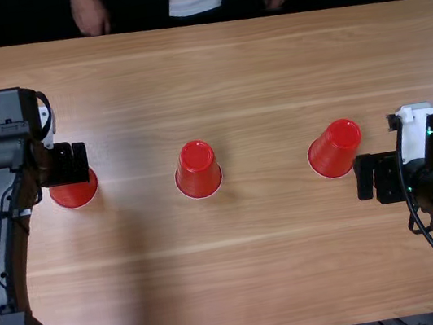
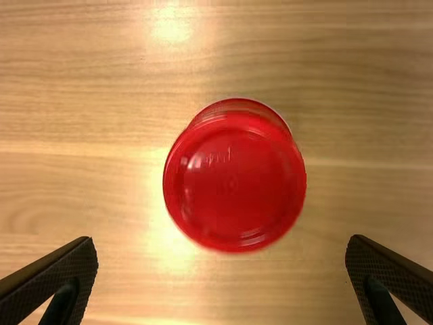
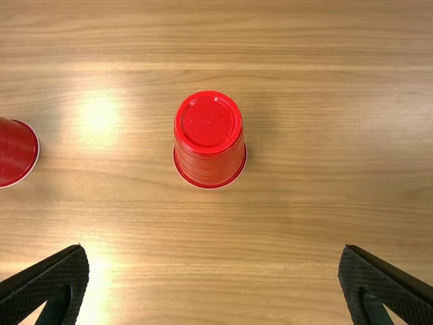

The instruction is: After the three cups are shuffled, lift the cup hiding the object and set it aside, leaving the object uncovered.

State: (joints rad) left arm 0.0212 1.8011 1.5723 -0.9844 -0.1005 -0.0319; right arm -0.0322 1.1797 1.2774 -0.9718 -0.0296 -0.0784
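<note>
Three red cups stand upside down in a row across the middle of the wooden table [image 1: 283,267], well apart from one another. My left gripper [image 1: 68,164] hangs right over the left cup [image 1: 75,193], and seen from above it covers that cup's far part. In my left wrist view the cup's flat base faces me, with my two left fingers [image 2: 51,281] spread wide to either side of it, touching nothing. My right gripper [image 1: 374,177] sits just near and right of the right cup [image 1: 335,149], close beside it but apart from it. My right fingers [image 3: 47,284] are likewise wide open, with bare wood between them and the cup. The middle cup [image 1: 198,169] stands between the other two, well apart from both grippers; my right wrist view catches its edge, left of the right cup. All three cups rest on their rims, and I cannot tell which one hides the object.
</note>
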